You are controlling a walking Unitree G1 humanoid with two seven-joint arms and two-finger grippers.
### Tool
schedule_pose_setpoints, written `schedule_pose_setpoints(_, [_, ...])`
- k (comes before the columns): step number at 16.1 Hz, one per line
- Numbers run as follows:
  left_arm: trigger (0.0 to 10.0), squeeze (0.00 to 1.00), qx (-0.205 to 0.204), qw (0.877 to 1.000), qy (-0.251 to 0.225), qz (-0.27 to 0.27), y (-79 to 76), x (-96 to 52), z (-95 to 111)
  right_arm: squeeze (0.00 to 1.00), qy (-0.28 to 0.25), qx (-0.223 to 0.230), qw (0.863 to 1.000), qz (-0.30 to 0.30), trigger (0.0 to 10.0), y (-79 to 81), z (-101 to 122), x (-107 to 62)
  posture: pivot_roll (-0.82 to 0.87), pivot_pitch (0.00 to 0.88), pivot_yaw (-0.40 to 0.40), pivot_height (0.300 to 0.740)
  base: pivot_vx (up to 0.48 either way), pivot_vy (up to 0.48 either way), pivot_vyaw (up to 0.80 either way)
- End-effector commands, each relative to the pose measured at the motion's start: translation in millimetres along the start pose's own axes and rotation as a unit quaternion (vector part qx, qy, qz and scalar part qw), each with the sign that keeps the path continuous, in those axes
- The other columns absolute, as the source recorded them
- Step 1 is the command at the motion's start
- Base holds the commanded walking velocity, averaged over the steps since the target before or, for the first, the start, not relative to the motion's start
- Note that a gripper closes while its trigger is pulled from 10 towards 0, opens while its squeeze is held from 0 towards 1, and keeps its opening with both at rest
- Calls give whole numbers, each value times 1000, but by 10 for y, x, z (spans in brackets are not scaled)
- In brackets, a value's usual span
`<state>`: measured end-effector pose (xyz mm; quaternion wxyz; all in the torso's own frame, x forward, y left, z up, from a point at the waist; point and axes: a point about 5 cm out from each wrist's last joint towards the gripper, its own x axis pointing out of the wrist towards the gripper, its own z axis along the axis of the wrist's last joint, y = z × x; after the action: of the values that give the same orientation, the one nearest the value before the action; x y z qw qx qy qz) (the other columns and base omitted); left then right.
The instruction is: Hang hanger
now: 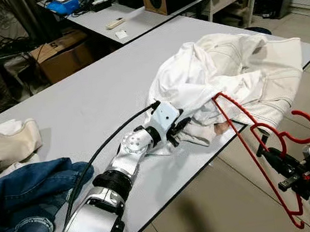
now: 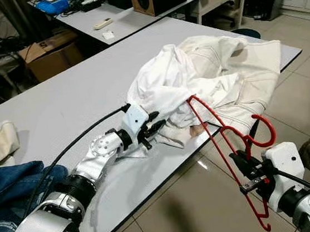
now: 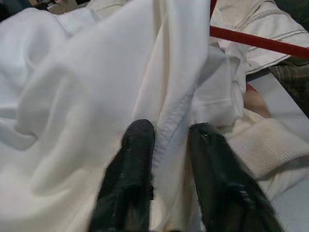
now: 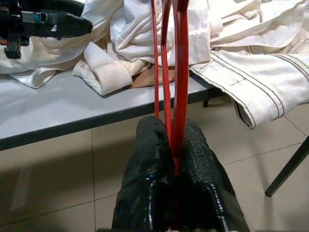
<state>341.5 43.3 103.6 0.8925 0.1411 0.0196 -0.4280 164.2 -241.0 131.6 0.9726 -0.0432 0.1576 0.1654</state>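
**Red hanger half in the white jacket**

Jeans (image 1: 25, 203) sit at the grey table's (image 1: 86, 101) left corner. The left gripper (image 1: 178, 130) is open around a fold of the white jacket (image 1: 235, 79) by the near edge. The right gripper (image 2: 245, 167) clamps the red hanger (image 1: 260, 154) off the edge, over the tiled floor (image 1: 226, 197); its tip pokes into the jacket. No readable labels.

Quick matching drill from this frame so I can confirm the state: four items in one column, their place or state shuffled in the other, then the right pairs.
1. red hanger
2. white garment
3. blue jeans
4. left gripper

A. heaped on the table's far right part
B. open around a fold of white cloth
C. clamped in the right gripper, off the table edge
D. lying at the table's near left

Pairs: 1-C, 2-A, 3-D, 4-B
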Motion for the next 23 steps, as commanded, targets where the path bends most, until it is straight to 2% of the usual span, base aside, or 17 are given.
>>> schedule_pose_setpoints(1, [0, 0, 8, 1000, -7, 12, 86, 5, 69, 0, -10, -5, 1000, 4, 10000, 9, 43, 3, -310, 0, 151, 740, 0, 0, 0])
schedule_pose_setpoints(9, [0, 0, 14, 1000, -1, 19, 169, -40, 41, 0, -8, -8, 1000, 9, 10000, 12, 47, -1, -313, 0, 147, 740, 0, 0, 0])
schedule_pose_setpoints(12, [0, 0, 28, 998, 18, -44, 216, -118, 28, 0, -8, -10, 1000, 10, 10000, 12, 52, -4, -315, 0, 148, 740, 0, 0, 0])
schedule_pose_setpoints(14, [0, 0, -32, 995, 6, -98, 405, -255, 133, 0, -10, -12, 1000, 13, 10000, 1, 74, 0, -313, 0, 149, 740, 0, 0, 0])
schedule_pose_setpoints(15, [0, 0, -91, 987, -3, -135, 531, -363, 225, 0, -11, -13, 1000, 16, 10000, 2, 77, 5, -308, 0, 146, 740, 0, 0, 0])
schedule_pose_setpoints(17, [0, 0, -153, 974, -25, -166, 589, -442, 312, 0, -12, -13, 1000, 21, 10000, 16, 77, 16, -301, 0, 143, 740, 0, 0, 0])
schedule_pose_setpoints(19, [0, 0, -204, 964, -35, -165, 608, -459, 316, 0, -13, -12, 999, 27, 10000, 30, 76, 27, -301, 0, 143, 740, 0, 0, 0])
schedule_pose_setpoints(20, [0, 0, -256, 949, -61, -173, 580, -459, 358, 0, -13, -12, 999, 29, 10000, 36, 77, 31, -303, 0, 145, 740, 0, 0, 0])
schedule_pose_setpoints(21, [0, 0, -306, 929, -94, -187, 551, -471, 425, 0, -14, -11, 999, 30, 10000, 39, 77, 31, -303, 0, 145, 740, 0, 0, 0])
schedule_pose_setpoints(23, [0, 0, -415, 872, -160, -205, 513, -492, 541, 0, -14, -12, 999, 32, 10000, 43, 75, 30, -304, 0, 147, 740, 0, 0, 0])
